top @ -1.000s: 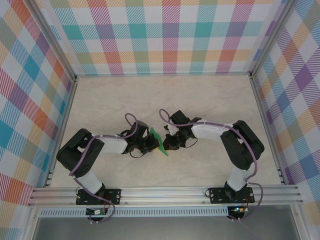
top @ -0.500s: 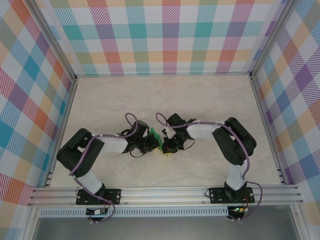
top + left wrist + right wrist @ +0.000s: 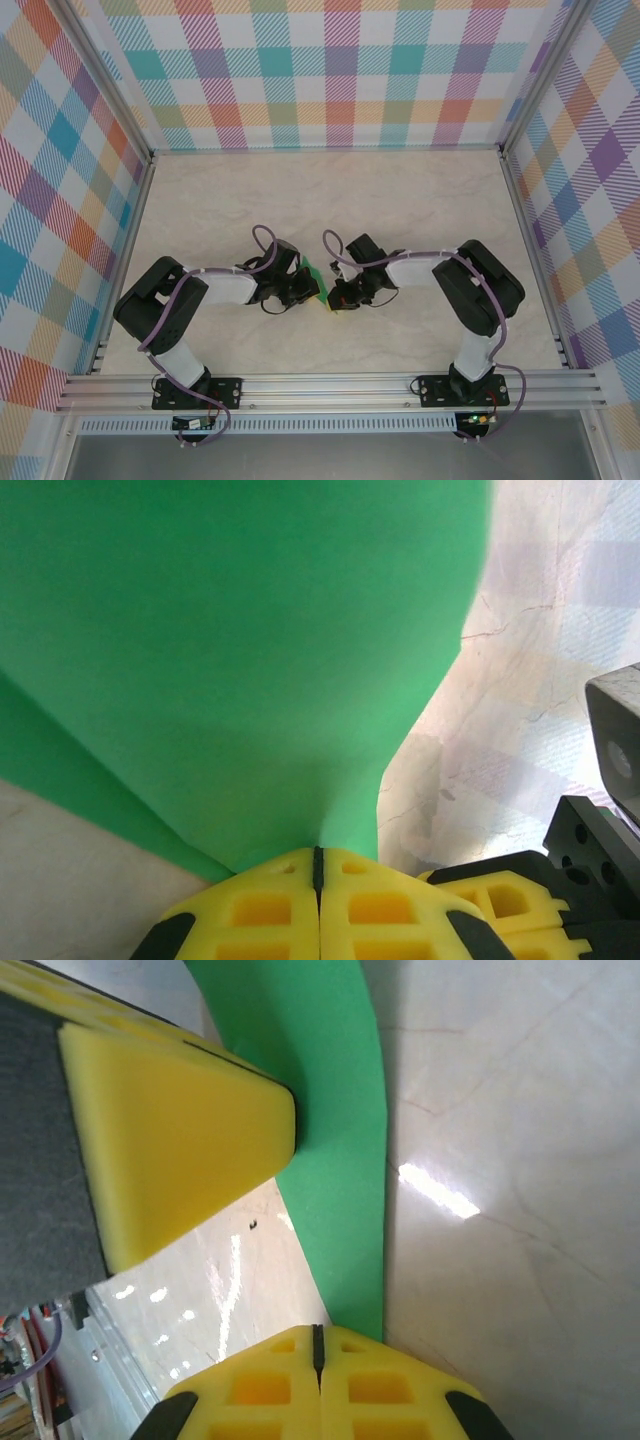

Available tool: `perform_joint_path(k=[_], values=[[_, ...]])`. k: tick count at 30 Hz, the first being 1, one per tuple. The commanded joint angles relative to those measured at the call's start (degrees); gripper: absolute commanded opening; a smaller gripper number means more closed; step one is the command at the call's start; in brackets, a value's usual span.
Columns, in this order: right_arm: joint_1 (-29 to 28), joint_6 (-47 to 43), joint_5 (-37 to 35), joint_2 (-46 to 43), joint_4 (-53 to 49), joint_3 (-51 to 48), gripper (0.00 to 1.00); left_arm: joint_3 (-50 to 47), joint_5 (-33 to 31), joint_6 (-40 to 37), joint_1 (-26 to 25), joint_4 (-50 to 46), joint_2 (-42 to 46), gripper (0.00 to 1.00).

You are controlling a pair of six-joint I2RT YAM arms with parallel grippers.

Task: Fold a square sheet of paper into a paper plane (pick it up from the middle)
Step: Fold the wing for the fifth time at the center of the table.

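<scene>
The green paper [image 3: 318, 282] rests between the two grippers, on the pale marble table [image 3: 420, 200]; the left gripper [image 3: 310, 288] comes at the paper from its left, yellow fingers pressed together on a gathered edge [image 3: 318, 855]; the right gripper [image 3: 332, 298] comes from the paper's right, also clamped shut, on a narrow curving strip of it [image 3: 318, 1332]; from the right wrist, one of the left gripper's yellow fingers [image 3: 170, 1150] touches the paper [image 3: 335, 1160] further along that strip.

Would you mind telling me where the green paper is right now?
In the top view, the green paper is between the left gripper and right gripper, mid-table, toward the near edge.
</scene>
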State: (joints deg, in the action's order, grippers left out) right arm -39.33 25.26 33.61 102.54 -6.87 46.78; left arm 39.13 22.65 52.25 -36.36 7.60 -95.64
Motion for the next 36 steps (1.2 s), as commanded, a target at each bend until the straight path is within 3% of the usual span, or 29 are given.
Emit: perform_joint_path(k=[1, 5, 11, 22, 36], values=[[0.5, 0.4, 0.9, -0.4, -5.1, -7.5, 0.00, -1.5, -6.3, -1.9, -0.1, -9.8, -2.4, 0.05], [0.7, 0.1, 1.7, -5.5, -5.8, -8.7, 0.00, -1.4, -6.1, -2.1, -0.1, -9.5, -2.3, 0.05], [0.9, -0.3, -0.2, -11.7, -7.1, -2.8, 0.00, -0.8, -6.3, -2.4, -0.1, -9.7, -2.4, 0.05], [0.9, -0.4, -2.3, 0.3, -5.2, 7.3, 0.00, -0.1, -5.6, -2.5, -0.1, -8.7, -2.2, 0.05], [0.8, -3.5, -5.0, 4.6, -9.2, 6.2, 0.00, 3.8, -4.0, -6.4, -0.1, -8.9, 1.5, 0.06]])
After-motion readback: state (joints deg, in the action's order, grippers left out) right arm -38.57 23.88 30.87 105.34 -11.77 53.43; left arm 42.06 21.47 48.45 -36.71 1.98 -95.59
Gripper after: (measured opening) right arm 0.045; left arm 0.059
